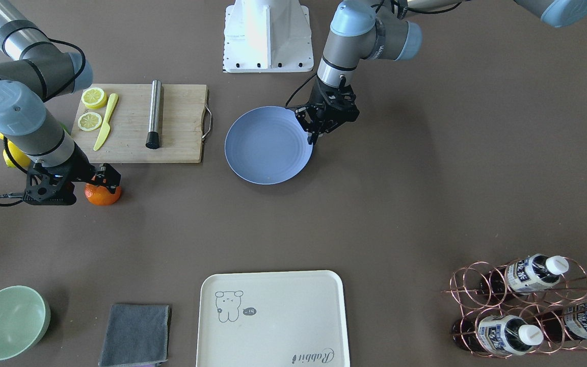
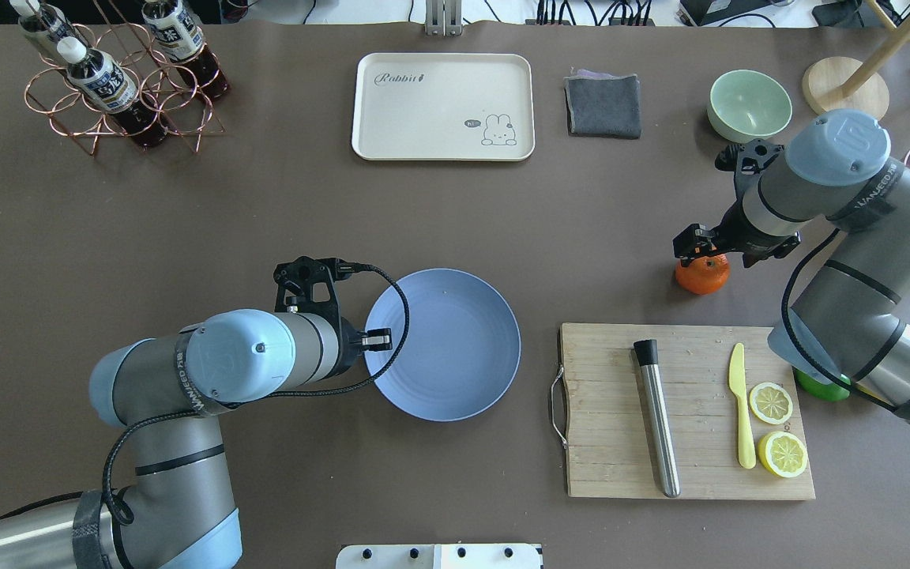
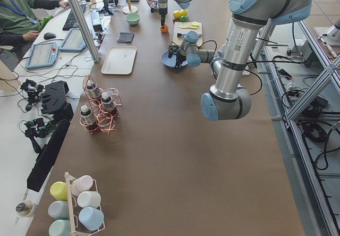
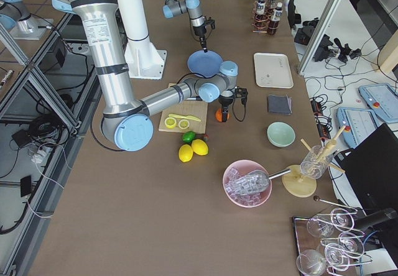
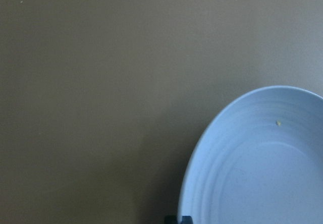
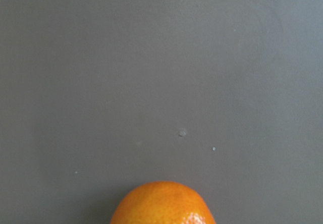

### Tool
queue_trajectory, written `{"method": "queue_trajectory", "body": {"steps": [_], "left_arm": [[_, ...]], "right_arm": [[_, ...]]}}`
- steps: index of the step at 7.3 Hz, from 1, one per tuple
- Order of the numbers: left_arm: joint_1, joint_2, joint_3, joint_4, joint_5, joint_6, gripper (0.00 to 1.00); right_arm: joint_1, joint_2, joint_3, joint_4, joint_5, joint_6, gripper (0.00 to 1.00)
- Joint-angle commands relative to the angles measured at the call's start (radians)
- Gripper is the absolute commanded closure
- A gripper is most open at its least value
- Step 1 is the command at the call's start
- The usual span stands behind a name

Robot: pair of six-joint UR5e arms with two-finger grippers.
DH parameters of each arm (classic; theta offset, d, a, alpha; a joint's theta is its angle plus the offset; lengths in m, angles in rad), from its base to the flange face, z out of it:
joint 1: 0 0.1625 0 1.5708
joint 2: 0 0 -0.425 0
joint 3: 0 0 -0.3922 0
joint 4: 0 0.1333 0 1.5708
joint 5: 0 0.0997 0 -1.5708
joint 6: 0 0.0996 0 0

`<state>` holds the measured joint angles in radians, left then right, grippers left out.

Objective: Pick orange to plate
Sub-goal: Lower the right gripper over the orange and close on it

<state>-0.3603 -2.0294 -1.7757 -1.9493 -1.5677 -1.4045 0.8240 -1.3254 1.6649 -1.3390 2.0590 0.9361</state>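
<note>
- Desk: brown, carries everything.
- Plate: flat on the desk near its centre, well apart from the orange.
- Left hand: fingers closed on the plate's rim, holding it.
- Right hand: directly over the orange; spread wide.
- Orange: on the desk, near the cutting board.

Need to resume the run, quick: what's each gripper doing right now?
Left gripper: shut on the plate rim, holding it.
Right gripper: right over the orange; wide open.
</note>
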Motion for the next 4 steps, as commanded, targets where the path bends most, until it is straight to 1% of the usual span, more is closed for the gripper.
{"method": "queue_trajectory", "body": {"steps": [1, 4], "left_arm": [[-0.005, 0.003, 0.002, -0.002, 0.000, 0.012, 1.00], [-0.008, 0.003, 0.008, -0.002, 0.000, 0.012, 1.00]], "right_arm": [[-0.003, 0.009, 0.006, 0.000, 0.001, 0.007, 0.00], [-0.020, 0.012, -0.016, 0.000, -0.002, 0.004, 0.00]]}}
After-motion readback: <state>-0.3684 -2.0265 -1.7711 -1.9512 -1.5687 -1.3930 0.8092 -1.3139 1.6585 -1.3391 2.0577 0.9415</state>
